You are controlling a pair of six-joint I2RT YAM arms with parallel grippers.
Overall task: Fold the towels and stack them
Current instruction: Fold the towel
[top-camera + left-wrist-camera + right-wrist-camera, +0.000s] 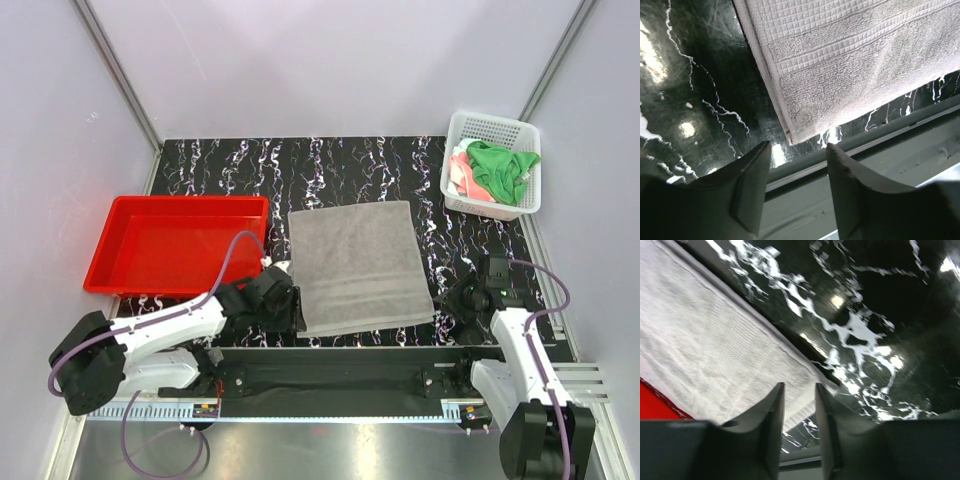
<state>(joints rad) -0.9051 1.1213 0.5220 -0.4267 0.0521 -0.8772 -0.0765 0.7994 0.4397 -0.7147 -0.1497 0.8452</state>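
The grey towel (360,265) lies folded flat in the middle of the table. My left gripper (292,302) sits low at its near left corner. In the left wrist view the left gripper (799,147) is open with nothing between its fingers, and the towel corner (850,60) lies just beyond the tips. My right gripper (452,298) rests at the towel's near right corner. Its wrist view shows the right gripper (799,386) open by a narrow gap, the towel (715,355) lying flat past the tips. A bright green towel (502,167) and a salmon-pink towel (466,178) lie bunched in the basket.
The white perforated basket (482,126) stands at the far right of the table. A red tray (175,250) sits at the left, beside the grey towel. The metal rail of the table's near edge (900,145) runs just below the left fingers. Walls enclose the table.
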